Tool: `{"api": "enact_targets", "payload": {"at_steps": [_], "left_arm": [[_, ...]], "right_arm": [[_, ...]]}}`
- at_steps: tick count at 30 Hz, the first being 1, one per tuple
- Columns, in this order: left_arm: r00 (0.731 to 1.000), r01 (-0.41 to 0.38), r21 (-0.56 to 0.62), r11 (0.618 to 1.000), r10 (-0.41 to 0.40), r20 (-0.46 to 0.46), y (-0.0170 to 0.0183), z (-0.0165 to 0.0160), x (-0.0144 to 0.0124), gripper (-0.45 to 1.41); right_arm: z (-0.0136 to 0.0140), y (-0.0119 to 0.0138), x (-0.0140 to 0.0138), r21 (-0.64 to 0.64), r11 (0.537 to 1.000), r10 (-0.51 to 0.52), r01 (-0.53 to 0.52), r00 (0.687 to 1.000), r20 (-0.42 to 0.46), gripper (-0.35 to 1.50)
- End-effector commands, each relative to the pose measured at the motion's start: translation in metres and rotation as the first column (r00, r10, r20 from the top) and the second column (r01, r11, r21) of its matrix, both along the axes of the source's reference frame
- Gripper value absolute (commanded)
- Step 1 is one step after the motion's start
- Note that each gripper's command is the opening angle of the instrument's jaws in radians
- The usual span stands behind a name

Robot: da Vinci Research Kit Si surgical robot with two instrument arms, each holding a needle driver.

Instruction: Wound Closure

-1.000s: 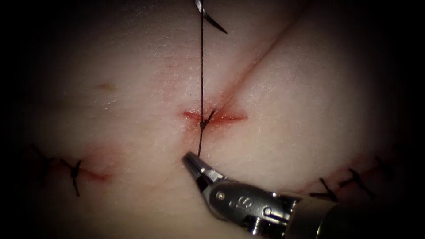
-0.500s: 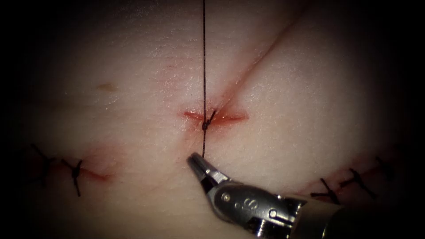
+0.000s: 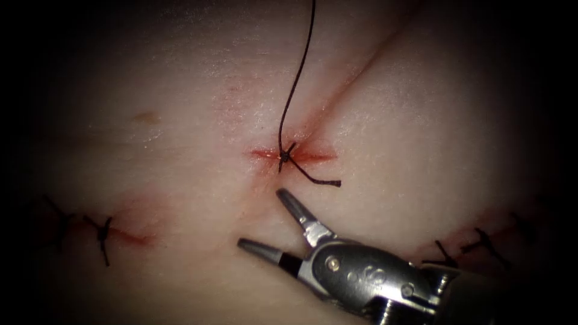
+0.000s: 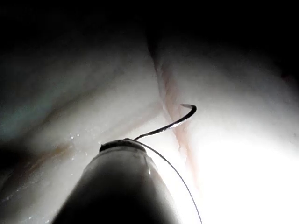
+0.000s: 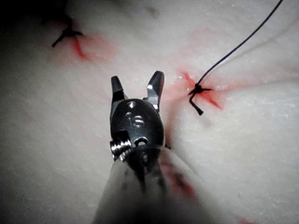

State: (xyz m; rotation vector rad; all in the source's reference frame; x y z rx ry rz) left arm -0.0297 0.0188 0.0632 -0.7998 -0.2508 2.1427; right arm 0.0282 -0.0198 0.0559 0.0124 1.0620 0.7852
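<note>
Gaping empty beside the knot [image 3: 282, 157], the right tool [image 3: 270, 221] is holding nothing; the left tool [image 4: 122, 145] is gripping the needle [image 4: 174, 122] near its tail, jaws hidden; the thread [image 3: 299, 72] looks limp and thin.

— Where's the knot [image 3: 283, 157]?
— Centre of the cut [image 3: 294, 157] in the tissue [image 3: 180, 120], sitting in red fluid.
— And the thread [image 3: 296, 78]?
— Slack, curving off toward 12 o'clock; a short tail [image 3: 318, 179] lies toward 4 o'clock.
— The needle [image 4: 180, 119]?
— Clear of the tissue, at the left tool [image 4: 122, 186] (grip hidden).
— Right tool [image 3: 260, 221]?
— At 6 o'clock of the knot, jaws spread, empty.
</note>
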Motion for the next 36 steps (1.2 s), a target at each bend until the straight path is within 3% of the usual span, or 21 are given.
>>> {"api": "enact_targets", "payload": {"at_steps": [1,6,18,28,36], "left_arm": [[1.000,-0.004,0.001,1.000,0.004,-0.002,-0.0002,0.0000,-0.0005,-0.45],[1.000,-0.016,-0.006,1.000,0.016,-0.009,-0.0014,-0.0027,-0.0002,-0.45],[0.998,-0.045,-0.076,0.996,0.042,-0.042,-0.0048,-0.0085,-0.0008,-0.45],[0.999,-0.032,-0.126,0.992,0.027,-0.044,-0.0057,-0.0124,-0.0001,-0.45],[0.998,-0.043,-0.138,0.989,0.035,-0.057,-0.0062,-0.0135,-0.0006,-0.45]], "right_arm": [[0.0003,0.0005,0.0006,0.016,1.000,0.004,-0.004,1.000,0.005,1.21],[0.0012,0.0036,0.0000,0.045,0.999,0.005,-0.008,0.999,0.054,1.18],[0.0068,0.0088,-0.0015,0.100,0.995,-0.039,0.028,0.993,0.108,1.16],[0.0088,0.0094,-0.0001,0.098,0.994,-0.048,0.037,0.994,0.103,1.26],[0.0094,0.0091,0.0021,0.095,0.992,-0.087,0.080,0.994,0.062,1.26]]}}
